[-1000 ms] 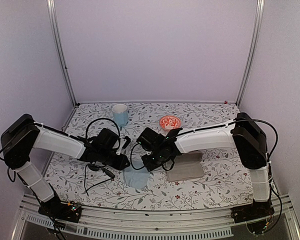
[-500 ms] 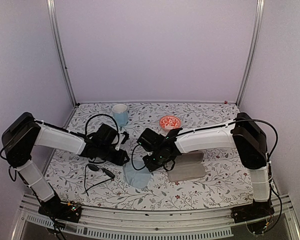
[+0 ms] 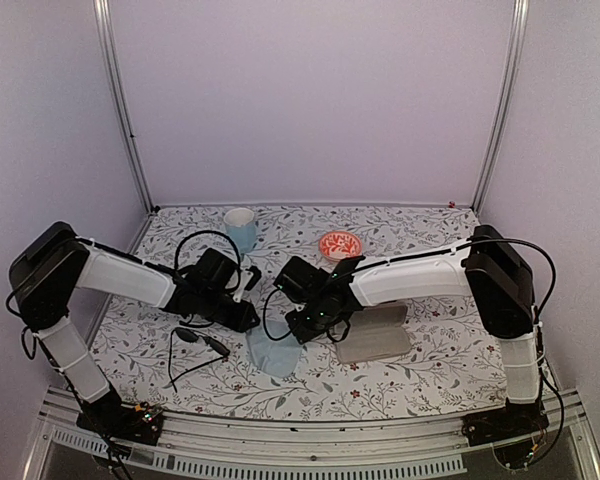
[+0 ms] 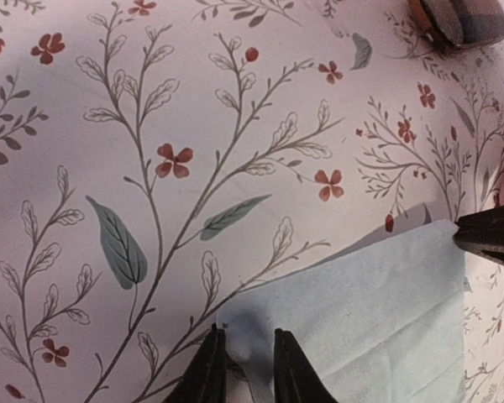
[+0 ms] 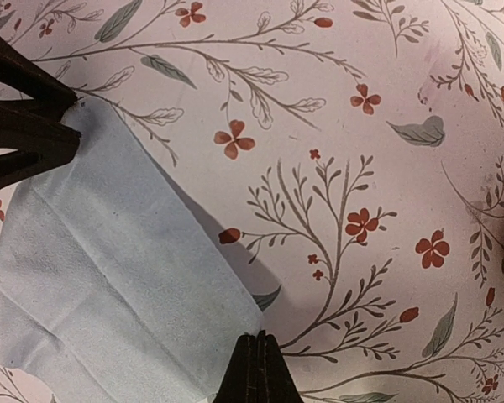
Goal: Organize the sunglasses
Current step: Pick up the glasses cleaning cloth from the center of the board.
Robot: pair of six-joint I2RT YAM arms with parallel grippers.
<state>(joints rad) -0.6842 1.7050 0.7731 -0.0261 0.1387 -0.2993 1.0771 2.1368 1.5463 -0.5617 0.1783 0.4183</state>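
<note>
Black sunglasses [image 3: 196, 340] lie flat on bench [image 3: 430, 372], near-left of centre, just nearer than left claw [image 3: 248, 320] and apart from it. Front w/ lenses runs roughly left-right, slight diagonal. Thin arms look unfolded and trail toward the near edge, so long axis is approx far-to-near. Too small in top view to say more; not in either wrist view.

Left claw: narrow, closing around a corner of the blue cloth [image 4: 361, 315], w/ fabric between the fingers [image 4: 210, 369] but not yet pinched.

Right claw [image 5: 256, 338]: fully closed on the opposite cloth corner, tips together. In top view it sits at [image 3: 296, 330], just right of the left claw.

Cloth lies on the bench between both claws, spreading toward the near edge, w/ some creases.

Case [image 3: 376, 335] is right of the cloth, beside the right arm. Cup [image 3: 241, 228] and red bowl [image 3: 340, 244] sit toward the far side, well apart from the sunglasses.
</note>
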